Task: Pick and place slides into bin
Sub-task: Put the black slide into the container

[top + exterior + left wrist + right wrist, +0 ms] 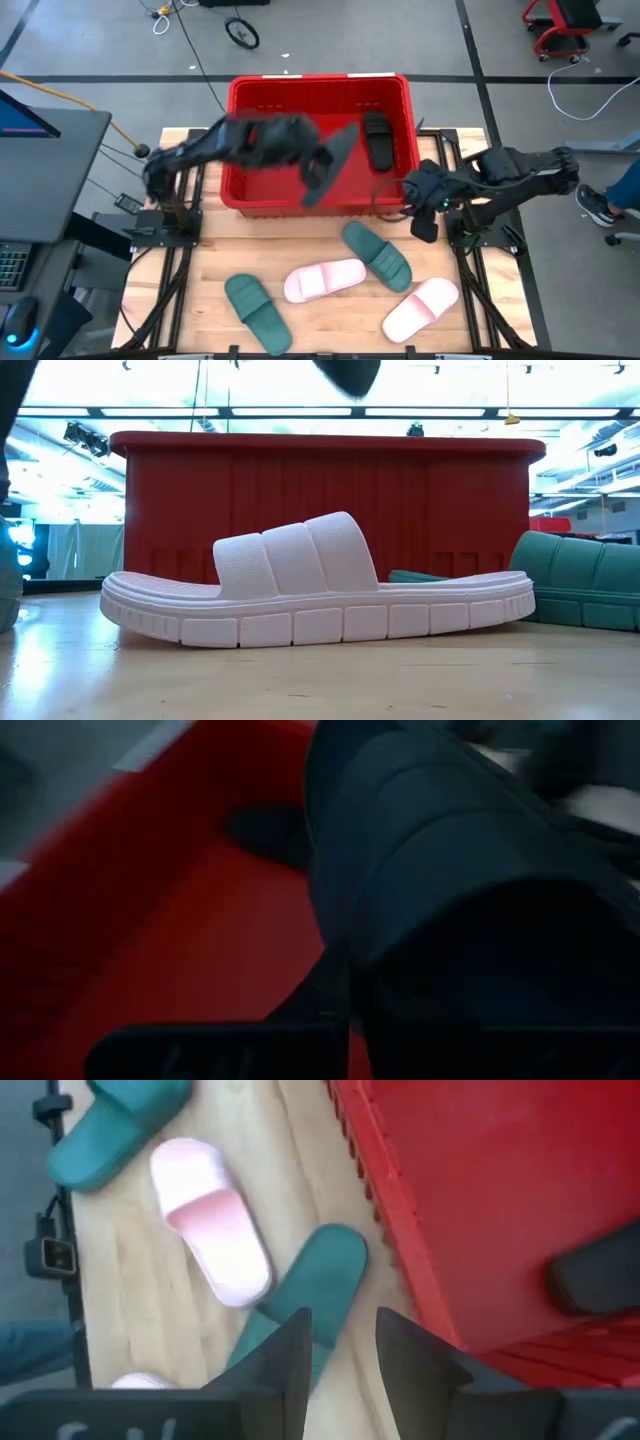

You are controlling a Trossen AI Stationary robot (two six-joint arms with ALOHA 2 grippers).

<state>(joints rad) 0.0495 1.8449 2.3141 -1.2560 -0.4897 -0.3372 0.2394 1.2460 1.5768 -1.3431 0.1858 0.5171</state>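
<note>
**Black slide held over the red bin**

From above, the left pincer (322, 165) is over the bin (236, 95), clamped on a black slide (335, 160) that hangs tilted above the bin's front part. A second black slide (377, 138) lies inside the bin near its right wall. The right pincer (418, 208) hangs just outside the bin's front right corner, over the bench (190, 290). Four slides lie on the bench in front of the bin: a green slide (257, 310) at the left, a pink slide (323, 280) beside it, another green slide (378, 255) nearer the bin, and another pink slide (420, 308) at the right.

From bench height, a pink slide (320, 595) lies flat in front of the bin (450, 510). A green slide (580, 582) lies to its right.

From the left wrist, the held black slide (450, 870) fills most of the view, with the red bin floor (180, 950) below it and the other black slide (265, 832) farther off.

From the right wrist, the fingers (290, 1360) stand apart with nothing between them. Past them lie a green slide (310, 1295), a pink slide (210, 1230) and another green slide (115, 1125), beside the bin wall (385, 1200).
</note>
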